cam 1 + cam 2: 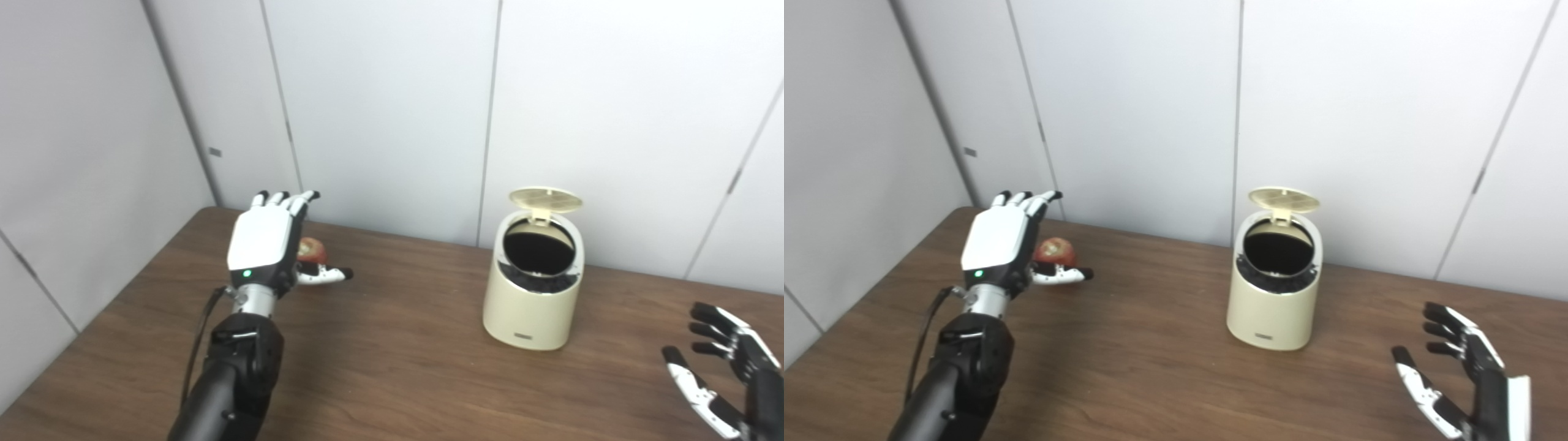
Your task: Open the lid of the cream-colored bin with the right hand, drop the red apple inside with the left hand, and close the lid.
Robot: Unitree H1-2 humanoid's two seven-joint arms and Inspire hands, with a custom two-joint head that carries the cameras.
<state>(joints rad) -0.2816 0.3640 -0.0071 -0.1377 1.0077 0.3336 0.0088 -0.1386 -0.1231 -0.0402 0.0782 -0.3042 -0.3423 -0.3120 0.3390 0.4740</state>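
The cream-colored bin (531, 306) stands on the wooden table (392, 373) right of centre, its round lid (546, 199) tipped up and back, the dark inside showing. A red apple (1055, 250) lies on the table at the far left, mostly hidden in the left eye view behind my left hand (269, 236). That hand hovers over the apple, palm down, fingers spread and thumb out, open and holding nothing. My right hand (723, 367) waits low at the right, well clear of the bin, fingers apart and empty.
Grey wall panels (392, 110) close the table off at the back and on the left. The left forearm (233, 380) comes up over the table's front left part.
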